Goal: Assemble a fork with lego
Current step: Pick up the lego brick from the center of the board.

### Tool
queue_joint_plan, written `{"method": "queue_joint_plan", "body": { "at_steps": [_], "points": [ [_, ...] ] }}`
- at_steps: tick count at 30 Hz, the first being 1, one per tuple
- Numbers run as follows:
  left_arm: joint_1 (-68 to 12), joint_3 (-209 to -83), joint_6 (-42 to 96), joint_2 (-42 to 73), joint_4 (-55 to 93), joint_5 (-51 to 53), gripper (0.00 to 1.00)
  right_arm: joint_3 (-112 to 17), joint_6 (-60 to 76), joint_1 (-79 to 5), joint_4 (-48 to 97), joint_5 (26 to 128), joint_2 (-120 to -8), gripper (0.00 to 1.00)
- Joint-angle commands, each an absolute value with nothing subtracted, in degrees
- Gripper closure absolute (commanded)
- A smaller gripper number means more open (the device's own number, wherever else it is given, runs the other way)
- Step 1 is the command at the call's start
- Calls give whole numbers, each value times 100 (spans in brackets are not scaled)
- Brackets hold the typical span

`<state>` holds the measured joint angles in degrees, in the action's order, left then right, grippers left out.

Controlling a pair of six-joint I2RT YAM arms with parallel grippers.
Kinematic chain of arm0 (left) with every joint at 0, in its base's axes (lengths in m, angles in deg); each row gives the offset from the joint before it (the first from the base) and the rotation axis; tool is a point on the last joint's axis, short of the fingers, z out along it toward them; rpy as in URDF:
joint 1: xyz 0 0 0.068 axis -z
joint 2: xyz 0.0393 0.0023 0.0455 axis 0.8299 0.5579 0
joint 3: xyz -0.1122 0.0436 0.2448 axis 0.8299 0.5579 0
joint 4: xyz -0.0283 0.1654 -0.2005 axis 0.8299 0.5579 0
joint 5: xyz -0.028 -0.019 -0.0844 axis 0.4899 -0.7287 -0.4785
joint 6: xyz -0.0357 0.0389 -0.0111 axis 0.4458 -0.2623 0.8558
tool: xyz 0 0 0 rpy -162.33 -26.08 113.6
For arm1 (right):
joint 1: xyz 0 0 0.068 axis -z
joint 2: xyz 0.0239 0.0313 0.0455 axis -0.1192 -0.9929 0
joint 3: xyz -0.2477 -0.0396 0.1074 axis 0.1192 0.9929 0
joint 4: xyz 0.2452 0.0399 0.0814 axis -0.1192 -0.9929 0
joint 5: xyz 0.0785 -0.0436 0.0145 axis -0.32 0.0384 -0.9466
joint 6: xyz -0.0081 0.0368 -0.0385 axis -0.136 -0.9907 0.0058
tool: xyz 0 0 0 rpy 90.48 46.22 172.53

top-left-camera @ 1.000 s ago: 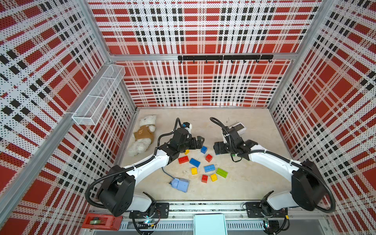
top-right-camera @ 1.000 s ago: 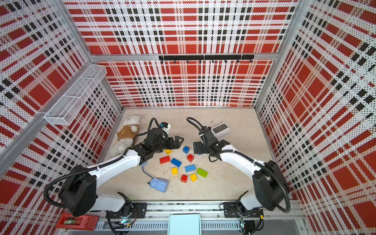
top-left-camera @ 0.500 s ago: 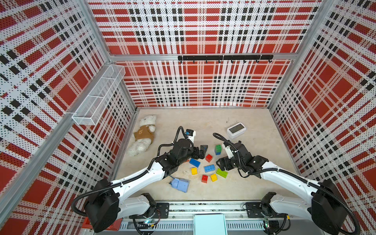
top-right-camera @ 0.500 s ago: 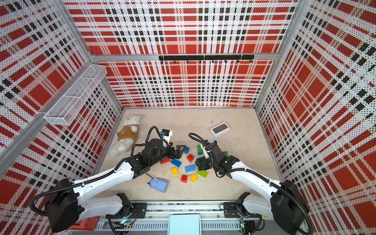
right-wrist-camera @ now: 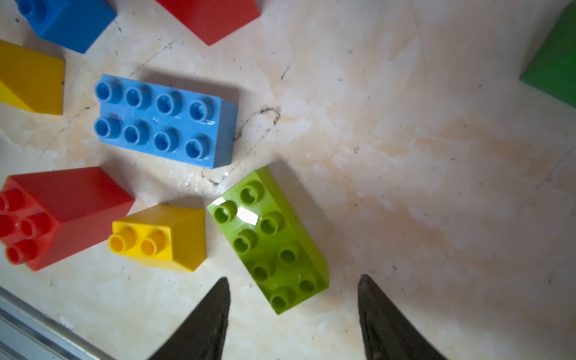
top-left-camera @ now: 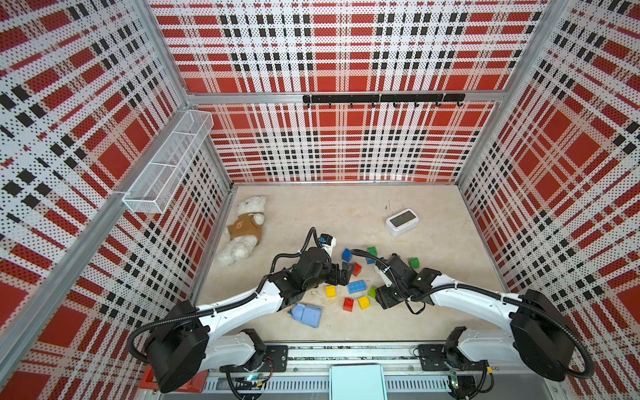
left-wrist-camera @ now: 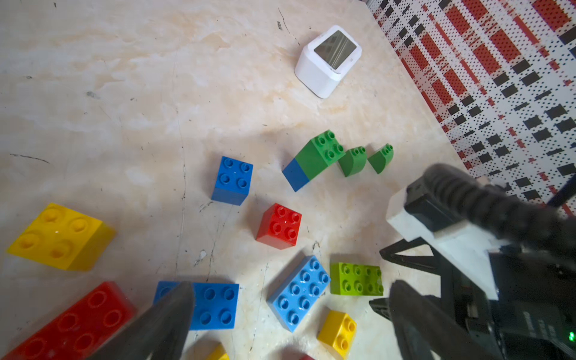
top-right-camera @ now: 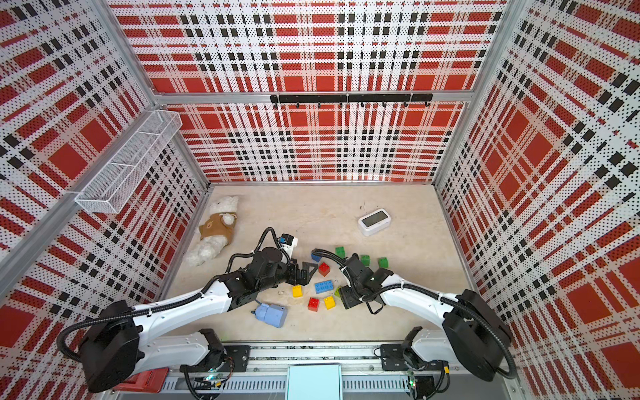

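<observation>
Lego [top-left-camera: 356,286]: loose studded bricks, red, yellow, blue, green, scattered mid-bench [top-left-camera: 346,214]. Green brick stuck on blue one [left-wrist-camera: 314,157]. Lime brick [right-wrist-camera: 271,243] mostly hidden under right arm [top-left-camera: 467,298] in both top views. Right wrist view: its end lies between right jaws, apart, gap each side. Long red brick [left-wrist-camera: 74,321] cut off at frame edge. Left jaws wide apart, one covering part of blue brick [left-wrist-camera: 215,305].

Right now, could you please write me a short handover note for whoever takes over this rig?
Left gripper: open, empty.
Right gripper: open, jaws either side of one end of the lime brick, not touching.
Lego: loose on the table between the arms; light-blue oblong brick beside the lime one.
Done: only a green-on-blue pair joined.
Left: the whole fork.
</observation>
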<state>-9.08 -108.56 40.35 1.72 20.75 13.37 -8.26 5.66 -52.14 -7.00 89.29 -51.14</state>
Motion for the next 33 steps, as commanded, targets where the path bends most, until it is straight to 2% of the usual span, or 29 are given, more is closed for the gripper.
{"method": "queue_joint_plan", "body": {
  "at_steps": [1, 12, 22, 33],
  "points": [
    [-939, -10784, 4128, 70, 1928, 1370, 0, -1114, 741, -5234, -611, 9064, -5298, 34],
    [-1272, -10601, 4131, -75, 1872, 1189, 0, -1340, 872, -5272, -550, 8689, -5904, 43],
    [-1335, -10491, 4163, -62, 1739, 1090, 0, -1479, 759, -5543, -993, 9140, -5899, 53],
    [-1363, -10439, 4185, -79, 1735, 1055, 0, -1617, 775, -5646, -1115, 9136, -6177, 57]
  ]
}}
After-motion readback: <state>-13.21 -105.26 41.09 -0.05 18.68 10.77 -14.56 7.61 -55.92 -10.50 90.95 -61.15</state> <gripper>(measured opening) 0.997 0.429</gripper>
